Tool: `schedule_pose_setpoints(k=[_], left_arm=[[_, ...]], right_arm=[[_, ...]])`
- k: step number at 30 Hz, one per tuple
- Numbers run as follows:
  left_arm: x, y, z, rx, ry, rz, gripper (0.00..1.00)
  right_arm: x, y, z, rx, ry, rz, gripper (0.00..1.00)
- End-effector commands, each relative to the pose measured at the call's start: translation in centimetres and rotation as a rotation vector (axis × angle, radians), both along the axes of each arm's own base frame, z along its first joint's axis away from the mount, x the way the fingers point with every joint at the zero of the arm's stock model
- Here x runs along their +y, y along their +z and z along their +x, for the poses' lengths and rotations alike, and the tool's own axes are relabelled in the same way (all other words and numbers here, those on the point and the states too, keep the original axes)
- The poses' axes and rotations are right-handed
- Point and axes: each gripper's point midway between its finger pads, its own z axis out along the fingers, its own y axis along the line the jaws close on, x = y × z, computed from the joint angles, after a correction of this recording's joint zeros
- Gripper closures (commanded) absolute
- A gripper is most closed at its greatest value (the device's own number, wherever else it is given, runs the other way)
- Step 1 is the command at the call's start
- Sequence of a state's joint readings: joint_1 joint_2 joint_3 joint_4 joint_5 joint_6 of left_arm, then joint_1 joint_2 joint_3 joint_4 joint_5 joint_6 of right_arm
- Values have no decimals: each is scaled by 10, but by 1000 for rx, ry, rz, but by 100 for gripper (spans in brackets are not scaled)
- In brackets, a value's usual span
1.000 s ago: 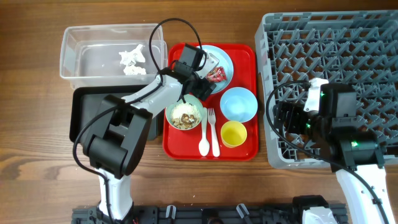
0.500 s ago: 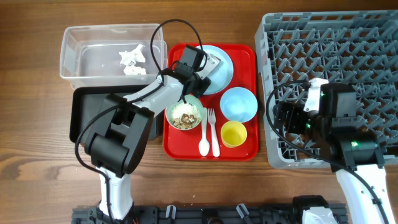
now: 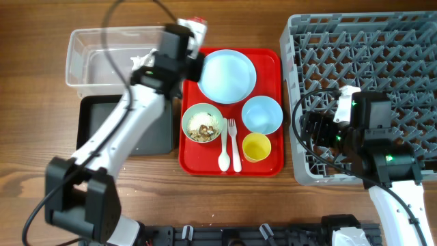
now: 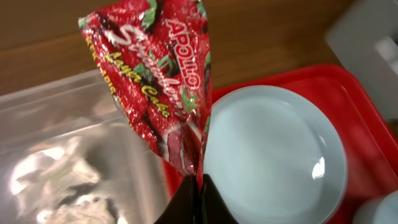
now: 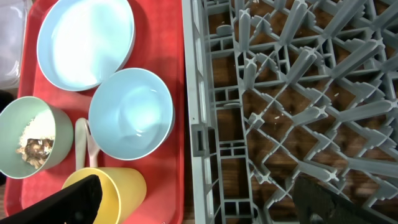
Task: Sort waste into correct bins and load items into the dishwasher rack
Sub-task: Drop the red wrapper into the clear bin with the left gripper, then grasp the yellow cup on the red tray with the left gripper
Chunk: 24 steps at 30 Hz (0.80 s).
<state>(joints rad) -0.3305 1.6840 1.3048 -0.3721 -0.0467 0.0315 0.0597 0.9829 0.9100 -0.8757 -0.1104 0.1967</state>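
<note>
My left gripper (image 3: 192, 33) is shut on the red-and-white wrapper (image 4: 161, 81), pinching its lower end so it hangs in the air over the border between the clear tub (image 3: 89, 61) and the red tray (image 3: 273, 58). On that tray lie the bare pale blue plate (image 3: 227, 75), the blue bowl (image 3: 262, 114), the green bowl (image 3: 202, 123) with food scraps, the yellow cup (image 3: 257, 147), the white spoon (image 3: 224, 149) and the fork (image 3: 235, 147). My right gripper (image 5: 199, 208) is open above the left edge of the grey dishwasher rack (image 3: 396, 61), holding nothing.
The black tray (image 3: 95, 130) lies in front of the clear tub, partly under my left arm. A crumpled white tissue (image 3: 145, 65) rests inside the tub. A strip of wooden table separates the red tray from the rack.
My left gripper closed on the wrapper on the plate and lifted it up and to the left, toward the tub. The plate is now bare. The right arm has not moved.
</note>
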Motion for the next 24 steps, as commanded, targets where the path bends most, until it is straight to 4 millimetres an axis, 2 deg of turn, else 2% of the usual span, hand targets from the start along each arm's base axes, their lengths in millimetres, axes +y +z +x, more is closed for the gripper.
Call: schedule_pose_setpoints(k=[1,5,6,9,11,12,15,17,18,21,24], left_arm=[[63,-13,11,71,270,-106,96],[100,-34,12,136,395,-139,96],[104,-38,13,144,407,-139,93],[110,-40,14,148,419,-140,66],[110,-38,15,142,417,-143,35],[110,-38,15,139,416,-143,28],[110,-28,14,121,412,-147,25],[104,-12,9,102,390,-170,16],[97,-3,5,99,363,-193,0],[71,24,-18,107,274,-254,0],[52,31,-39,146,243,-264,0]], right_arm=[[-2,7,3,-20,2,-10,0],[-2,7,4,-21,2,-10,0],[-2,7,4,-21,2,-11,0],[-2,7,3,-19,2,-10,0],[-2,7,3,-19,2,-10,0],[-2,7,3,-19,2,-10,0],[-2,7,3,-19,2,-11,0],[-2,7,3,-18,2,-11,0],[-2,7,3,-18,2,-11,0],[-2,7,3,-19,2,-10,0],[-2,7,3,-19,1,-9,0]])
